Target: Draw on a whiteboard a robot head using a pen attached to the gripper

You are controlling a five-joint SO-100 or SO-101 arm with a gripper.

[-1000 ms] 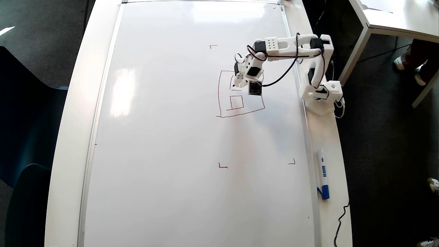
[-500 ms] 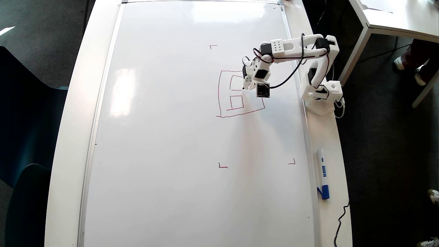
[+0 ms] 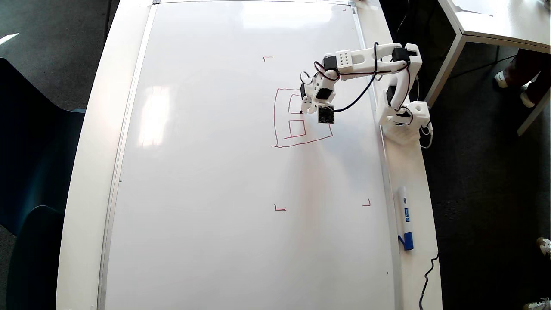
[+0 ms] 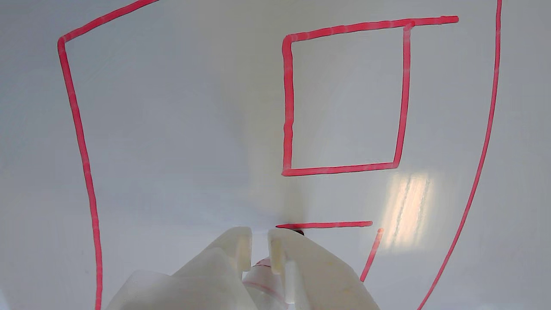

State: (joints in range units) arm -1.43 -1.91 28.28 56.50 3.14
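In the wrist view the gripper (image 4: pixel 259 249) fills the bottom edge, its two white fingers (image 4: pixel 239 247) drawn in narrow around the pen (image 4: pixel 263 275), which shows only as a pale barrel with a red band between them. The tip seems to rest on the whiteboard (image 4: pixel 172 129) at the left end of a short red stroke, though the fingers hide the actual contact.

That stroke belongs to the second small square of the robot head (image 4: pixel 344 94), so the step in hand is, I judge, closing that square (three sides look drawn). The next move calls for a steady drag with even pressure.

Farther off, one small square is finished, and the large outline encloses both.

In the overhead view the gripper (image 3: pixel 306 104) hangs over the outline's upper part.
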